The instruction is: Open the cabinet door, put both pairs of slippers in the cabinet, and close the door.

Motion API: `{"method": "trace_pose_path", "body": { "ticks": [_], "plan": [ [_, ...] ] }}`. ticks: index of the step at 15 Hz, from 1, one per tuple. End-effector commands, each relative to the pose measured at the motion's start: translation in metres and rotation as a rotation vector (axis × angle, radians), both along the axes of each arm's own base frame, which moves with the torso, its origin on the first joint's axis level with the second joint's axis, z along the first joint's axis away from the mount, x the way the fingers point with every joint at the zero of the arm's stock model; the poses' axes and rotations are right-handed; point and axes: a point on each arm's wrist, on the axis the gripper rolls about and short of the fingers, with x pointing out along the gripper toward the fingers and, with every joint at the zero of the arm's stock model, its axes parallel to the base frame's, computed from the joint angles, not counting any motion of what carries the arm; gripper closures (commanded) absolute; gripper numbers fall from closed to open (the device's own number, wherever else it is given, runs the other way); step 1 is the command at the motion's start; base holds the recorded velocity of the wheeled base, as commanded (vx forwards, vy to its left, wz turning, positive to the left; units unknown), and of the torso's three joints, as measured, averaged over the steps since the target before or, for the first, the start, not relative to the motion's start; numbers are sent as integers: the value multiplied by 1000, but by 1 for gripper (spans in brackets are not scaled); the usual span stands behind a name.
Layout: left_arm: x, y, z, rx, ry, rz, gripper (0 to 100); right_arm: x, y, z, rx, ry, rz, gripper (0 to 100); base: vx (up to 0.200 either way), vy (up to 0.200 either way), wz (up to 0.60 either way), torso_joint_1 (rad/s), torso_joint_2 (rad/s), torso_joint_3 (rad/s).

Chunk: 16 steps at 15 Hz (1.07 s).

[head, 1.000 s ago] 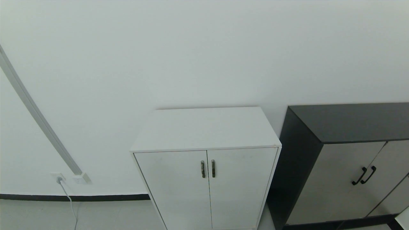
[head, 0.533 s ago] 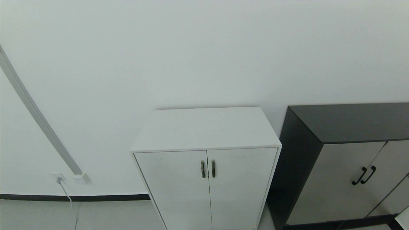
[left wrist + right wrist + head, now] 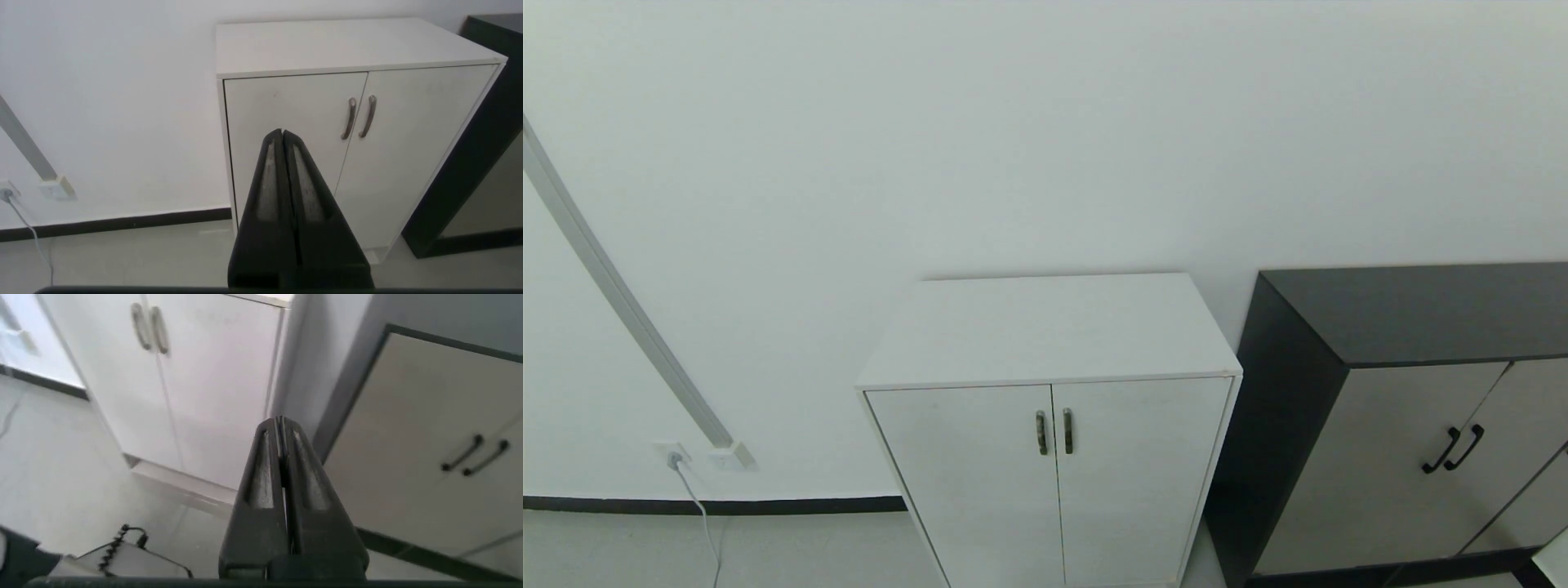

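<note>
Against wall (image 3: 1045, 122), cabinet (image 3: 1049, 343) shut, nothing moved since earlier frames.

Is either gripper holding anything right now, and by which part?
Nothing is held: the left gripper and the right gripper are both shut empty, apart from the white cabinet.

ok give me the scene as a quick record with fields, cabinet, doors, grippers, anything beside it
cabinet: white cabinet, standing on the floor
doors: two, both shut
handles: a pair at the centre seam
left gripper: shut, empty, apart from the cabinet
right gripper: shut, empty, apart from the cabinet
right of it: black cabinet
left of it: socket with cable
</note>
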Motion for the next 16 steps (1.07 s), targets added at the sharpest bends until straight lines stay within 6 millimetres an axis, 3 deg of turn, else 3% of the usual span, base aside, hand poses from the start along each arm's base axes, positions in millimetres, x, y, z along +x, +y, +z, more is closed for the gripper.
{"method": "trace_pose_path", "body": {
  "ticks": [1, 10, 13, 16],
  "plan": [
    [0, 0, 0, 0, 1, 0, 100, -1, 1, 0, -3, -8, -134, 100, 0, 0, 0, 0, 0, 0],
    [0, 0, 0, -3, 0, 3, 100, -16, 1, -5, 111, -179, -294, 100, 0, 0, 0, 0, 0, 0],
    [0, 0, 0, -2, 1, 2, 100, -13, 1, -10, 172, -165, -283, 100, 0, 0, 0, 0, 0, 0],
    [0, 0, 0, -2, 1, 2, 100, -13, 3, -10, 111, -166, -187, 100, 0, 0, 0, 0, 0, 0]
  ]
}}
